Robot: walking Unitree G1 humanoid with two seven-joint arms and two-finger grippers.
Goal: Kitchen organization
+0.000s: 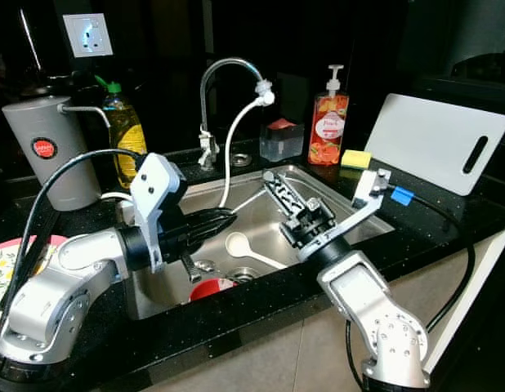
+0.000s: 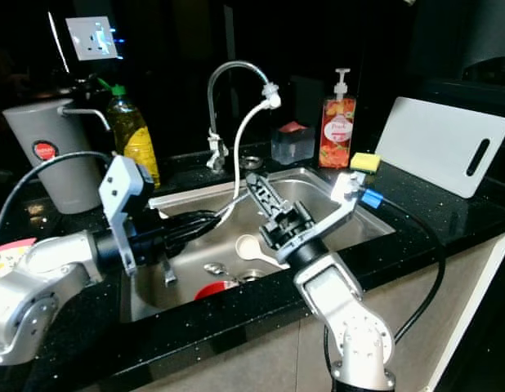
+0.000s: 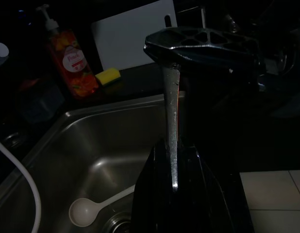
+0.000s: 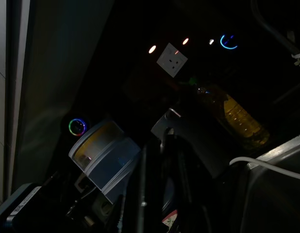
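Black speckled worktop [image 1: 449, 214] carries stainless steel sink [image 1: 360, 217] near its front edge. White plastic cutting board [image 1: 436, 140] leans at worktop's back right corner. Grey cylindrical canister [image 1: 50, 151] stands back left. My left gripper [image 1: 224, 219] hangs over sink's left side, fingers clamped on thin metal utensil handle [image 3: 172, 131]. My right gripper [image 1: 279, 189] sits over sink's middle; cannot tell finger state. White plastic spoon [image 1: 240, 247] lies on sink bottom near drain.

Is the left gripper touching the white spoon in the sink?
Apart. In the left wrist view the left gripper, shut on a metal utensil, is clear of the white spoon.
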